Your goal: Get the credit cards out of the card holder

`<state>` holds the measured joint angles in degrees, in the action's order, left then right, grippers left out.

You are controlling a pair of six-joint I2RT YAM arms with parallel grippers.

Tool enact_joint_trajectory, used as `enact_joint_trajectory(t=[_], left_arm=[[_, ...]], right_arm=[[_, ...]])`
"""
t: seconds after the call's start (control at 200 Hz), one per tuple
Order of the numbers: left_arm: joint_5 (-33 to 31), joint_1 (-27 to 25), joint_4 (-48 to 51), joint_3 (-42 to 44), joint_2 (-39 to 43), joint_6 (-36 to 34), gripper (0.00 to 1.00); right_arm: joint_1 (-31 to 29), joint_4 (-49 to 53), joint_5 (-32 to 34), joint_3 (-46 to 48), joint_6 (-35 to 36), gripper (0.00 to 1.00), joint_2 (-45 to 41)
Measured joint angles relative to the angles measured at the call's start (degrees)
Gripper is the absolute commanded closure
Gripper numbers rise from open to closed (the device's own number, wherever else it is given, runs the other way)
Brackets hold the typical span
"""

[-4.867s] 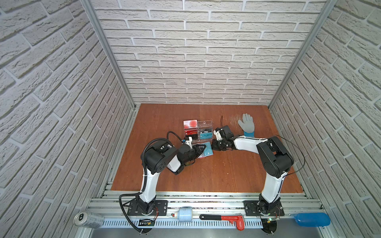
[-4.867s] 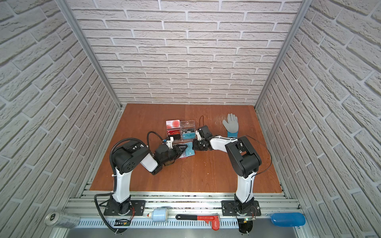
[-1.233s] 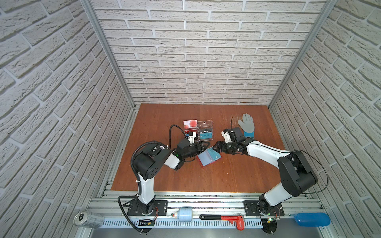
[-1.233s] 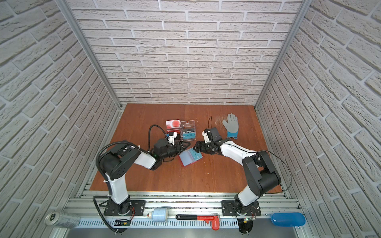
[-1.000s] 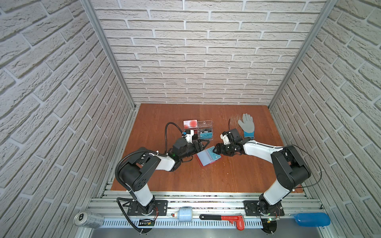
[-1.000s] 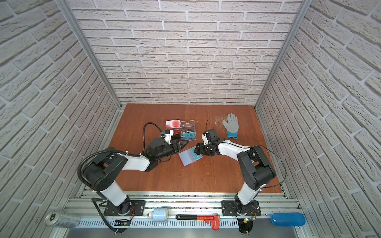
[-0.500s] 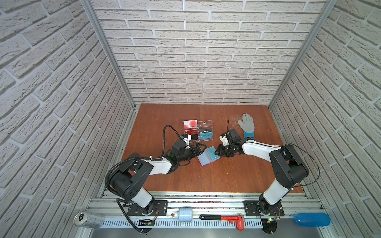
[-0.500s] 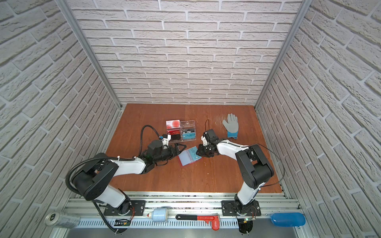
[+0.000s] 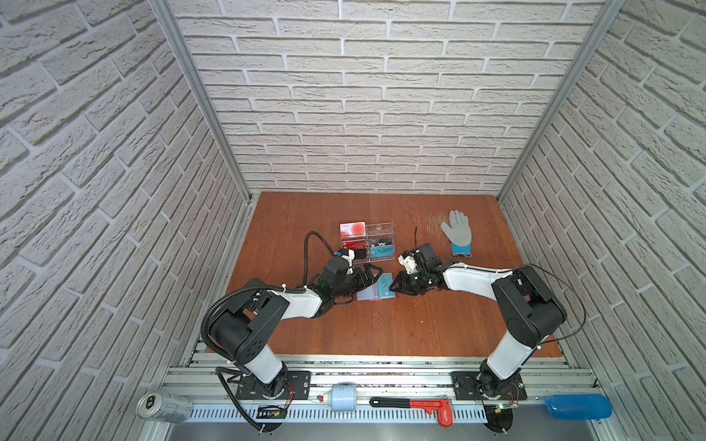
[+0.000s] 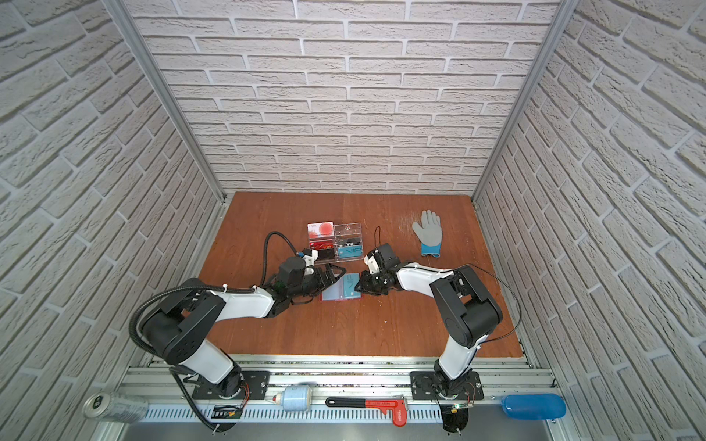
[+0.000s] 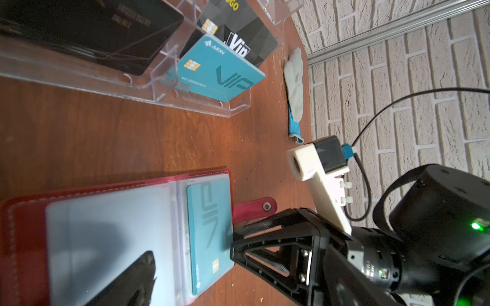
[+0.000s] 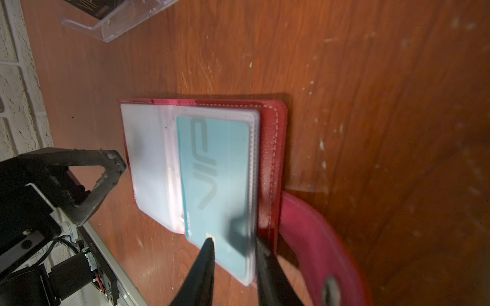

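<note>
The red card holder (image 9: 366, 293) lies unfolded on the wooden table (image 9: 382, 336) between the 2 arms, its snap tab (image 12: 305, 233) trailing toward the right gripper (image 12: 233, 239). 1 teal VIP credit card (image 12: 214, 169) sits in the clear sleeve on the tab side; the other sleeve shows only pale plastic. The right gripper's 2 fingers are narrowed with a gap between them. They rest at the card's chip end, 1 tip on its face and 1 at the sleeve's outer edge; whether they pinch it I cannot tell. The left gripper (image 9: 367, 283) stands spread wide at the holder's opposite edge, holding nothing. The acrylic card stand (image 9: 380, 229) sits just behind.
</note>
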<state>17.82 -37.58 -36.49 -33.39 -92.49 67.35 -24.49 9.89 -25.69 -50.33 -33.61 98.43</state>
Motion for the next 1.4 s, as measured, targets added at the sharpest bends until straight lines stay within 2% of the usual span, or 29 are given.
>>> enact_joint_trajectory(t=[0.345, 0.67, 0.89, 1.015, 1.4], left_arm=[[0.52, -1.75, -2.08, -3.21, -6.75, 1.09, 0.02], [1.01, -1.88, -3.85, -2.75, -7.5, 1.68, 0.02], [2.89, -1.99, -4.81, -3.15, -9.01, 1.66, 0.02], [3.54, -1.99, -5.09, -3.43, -9.38, 1.64, 0.02], [4.17, -1.99, -4.9, -3.93, -9.77, 1.25, 0.02]], right_arm=[[1.73, 1.11, 4.33, 0.35, 1.55, 0.63, -3.26], [1.7, 3.85, 8.63, 0.26, 3.15, 0.63, -3.17], [1.51, 4.17, 9.4, -0.68, 3.43, 0.67, -1.07], [1.33, 4.15, 9.46, -1.57, 3.5, 0.74, -0.07], [1.09, 4.0, 9.31, -3.02, 3.34, 0.8, 1.57]])
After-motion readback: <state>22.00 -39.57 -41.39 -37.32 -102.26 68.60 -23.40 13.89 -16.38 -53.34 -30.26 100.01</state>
